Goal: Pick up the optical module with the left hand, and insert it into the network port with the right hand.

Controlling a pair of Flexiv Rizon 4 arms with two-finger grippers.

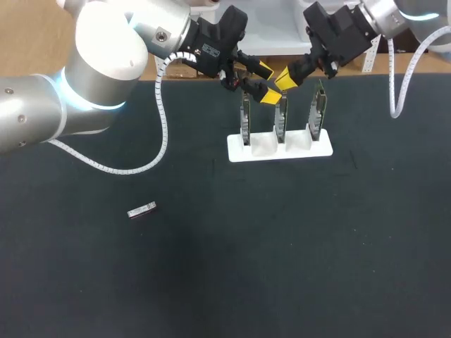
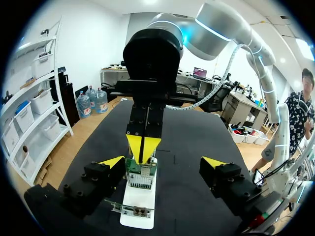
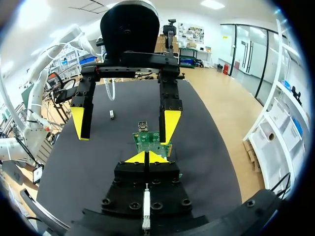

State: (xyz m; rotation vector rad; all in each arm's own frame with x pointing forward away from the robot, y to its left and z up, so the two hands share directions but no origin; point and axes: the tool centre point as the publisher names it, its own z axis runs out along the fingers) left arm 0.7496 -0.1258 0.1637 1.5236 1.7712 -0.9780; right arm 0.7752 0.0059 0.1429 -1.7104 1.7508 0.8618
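Left claw is spread wide and holds nothing. My right claw has its yellow tips pressed together, pinching nothing that I can see. It hangs right at the top edge of the middle circuit board, one of three upright in the white holder; can't tell if it touches. Both the tips and that board sit between my left fingers. Optical module lies flat on the black table, well apart from both claws, far ahead of the right claw past the boards.
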